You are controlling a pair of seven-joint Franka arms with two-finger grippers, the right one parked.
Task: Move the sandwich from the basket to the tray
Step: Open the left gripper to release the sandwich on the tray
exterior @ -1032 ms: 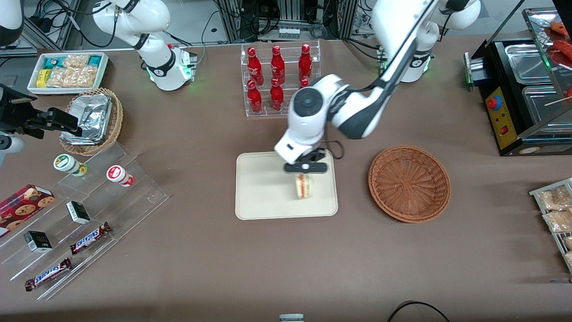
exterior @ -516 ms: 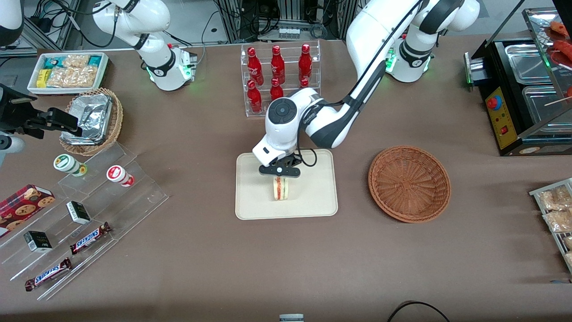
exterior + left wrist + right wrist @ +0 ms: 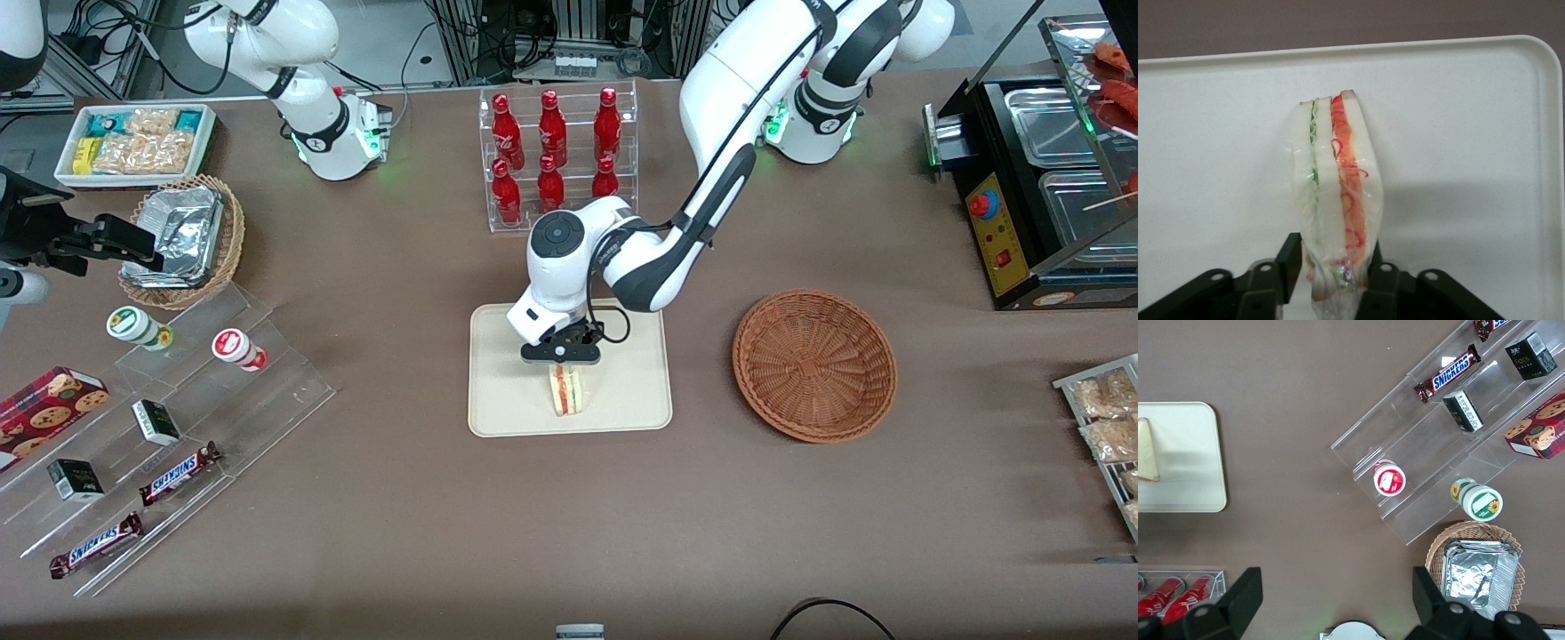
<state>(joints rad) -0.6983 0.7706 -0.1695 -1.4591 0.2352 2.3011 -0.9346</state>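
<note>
Over the middle of the tray [image 3: 498, 391], the gripper [image 3: 560, 356] was opening to release the sandwich [image 3: 566, 391], fingers [image 3: 1288, 257] still around the wedge's wrapped end. The sandwich lay on the tray directly under the gripper, long axis running away from the fingers toward the tray's edge nearest the front camera. Release was already under way. Sandwich: soft white bread, green and red filling, crinkly clear wrap. Tray: smooth, cream, rounded corners, low rim. The basket [image 3: 813, 364], reddish-brown woven wicker, sat empty beside the tray toward the working arm's end.
</note>
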